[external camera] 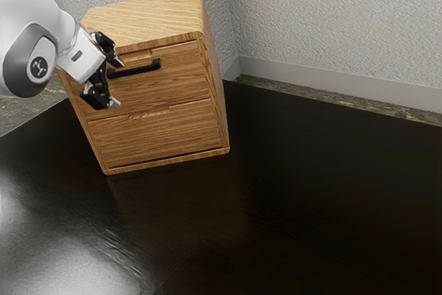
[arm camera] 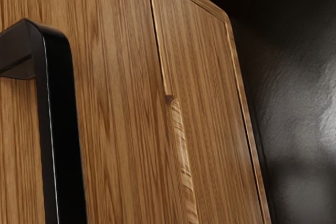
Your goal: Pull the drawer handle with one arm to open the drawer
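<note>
Drawer handle (external camera: 141, 67) (arm camera: 58, 129): black bar, mounted across the top drawer (external camera: 173, 81) (arm camera: 121, 103) of the wooden cabinet (external camera: 152, 15). It lies roughly level in the exterior view.

Top drawer looks shut or barely out. The wrist view shows a thin strip of edge grain along its seam with the lower drawer (external camera: 159, 132) (arm camera: 210, 103); can't tell more.

Your gripper (external camera: 114, 82) is at the handle's end on the exterior view's left. Jaws are spread apart, one finger above the bar, one below, so the bar passes between them. No clamp visible; contact can't be confirmed.

Your arm (external camera: 34, 39) comes in from the exterior view's upper left.

Cabinet sits on a dark glossy table (external camera: 311, 205) (arm camera: 299, 129), towards its back corner, front tilted towards the exterior view's lower left. Grey textured wall (external camera: 331, 12) behind.
</note>
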